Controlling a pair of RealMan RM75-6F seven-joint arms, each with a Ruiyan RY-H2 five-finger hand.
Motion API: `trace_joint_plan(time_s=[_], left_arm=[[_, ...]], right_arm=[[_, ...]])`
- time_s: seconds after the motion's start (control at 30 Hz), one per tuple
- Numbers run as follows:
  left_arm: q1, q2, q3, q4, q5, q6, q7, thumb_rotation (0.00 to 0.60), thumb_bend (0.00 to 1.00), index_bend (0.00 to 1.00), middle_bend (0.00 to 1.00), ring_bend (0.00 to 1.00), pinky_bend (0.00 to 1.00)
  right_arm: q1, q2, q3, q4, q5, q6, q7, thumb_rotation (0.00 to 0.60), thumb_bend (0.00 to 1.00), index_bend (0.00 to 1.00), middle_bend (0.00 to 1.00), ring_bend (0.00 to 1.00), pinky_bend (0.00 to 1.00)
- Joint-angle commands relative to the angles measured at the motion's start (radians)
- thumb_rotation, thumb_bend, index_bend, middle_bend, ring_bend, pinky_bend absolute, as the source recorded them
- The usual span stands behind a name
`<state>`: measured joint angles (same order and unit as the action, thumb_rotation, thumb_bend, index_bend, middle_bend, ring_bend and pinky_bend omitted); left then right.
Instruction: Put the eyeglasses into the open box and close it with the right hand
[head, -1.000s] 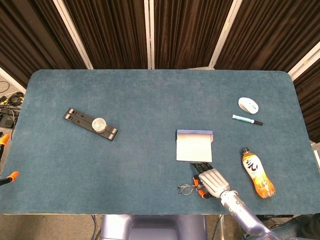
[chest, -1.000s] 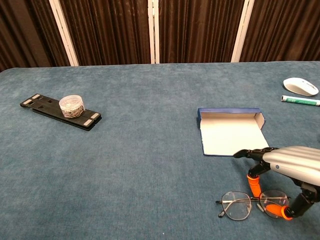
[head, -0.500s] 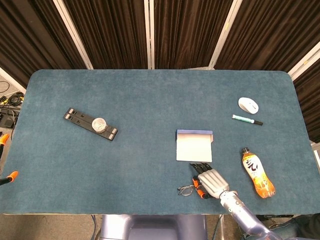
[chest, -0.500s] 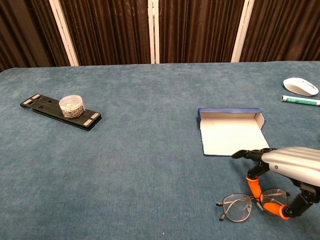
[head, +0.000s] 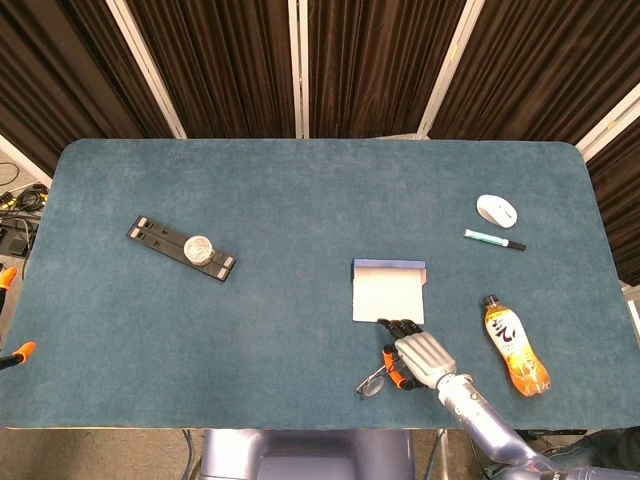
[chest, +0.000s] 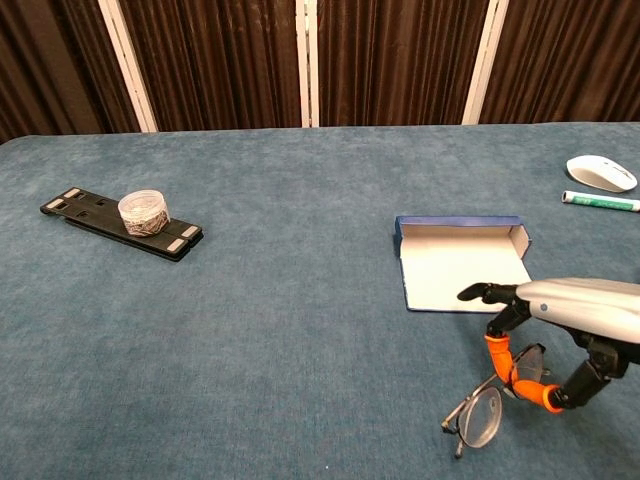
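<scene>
We can read no text; the orange bottle (head: 515, 346) near right on the table carries large characters too small to decipher.

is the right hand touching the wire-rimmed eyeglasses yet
Touching. In the chest view the right hand pinches the wire-rimmed eyeglasses between its orange-tipped fingers, and the frame hangs tilted, one lens raised off the blue table.

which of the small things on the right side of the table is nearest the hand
The eyeglasses: the right hand pinches them, one side tilted up off the table. The box lies just beyond; the bottle, pen and mouse lie farther off.
</scene>
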<state>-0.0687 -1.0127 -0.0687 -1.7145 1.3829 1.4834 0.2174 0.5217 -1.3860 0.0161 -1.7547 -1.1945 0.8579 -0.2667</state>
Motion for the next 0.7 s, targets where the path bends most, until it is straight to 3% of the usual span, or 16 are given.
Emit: trace_joint_plan(time_s=[0.03, 0.33, 0.7], left_arm=[[-0.001, -0.001, 0.000, 0.001, -0.002, -0.002, 0.002, 0.600, 0.00, 0.00, 0.00, 0.00, 0.00], [-0.010, -0.005, -0.008, 0.006, -0.022, -0.018, 0.005, 0.600, 0.00, 0.00, 0.00, 0.00, 0.00], [-0.027, -0.008, -0.021, 0.020, -0.065, -0.055, 0.002, 0.600, 0.00, 0.00, 0.00, 0.00, 0.00]], right_arm=[[0.014, 0.011, 0.023, -0.011, 0.032, -0.015, 0.028, 0.600, 0.39, 0.63, 0.00, 0.00, 0.00], [0.065, 0.033, 0.117, -0.005, 0.159, -0.041, 0.095, 0.600, 0.40, 0.63, 0.00, 0.00, 0.00], [0.182, -0.049, 0.204, 0.148, 0.368, -0.008, -0.017, 0.600, 0.40, 0.63, 0.00, 0.00, 0.00]])
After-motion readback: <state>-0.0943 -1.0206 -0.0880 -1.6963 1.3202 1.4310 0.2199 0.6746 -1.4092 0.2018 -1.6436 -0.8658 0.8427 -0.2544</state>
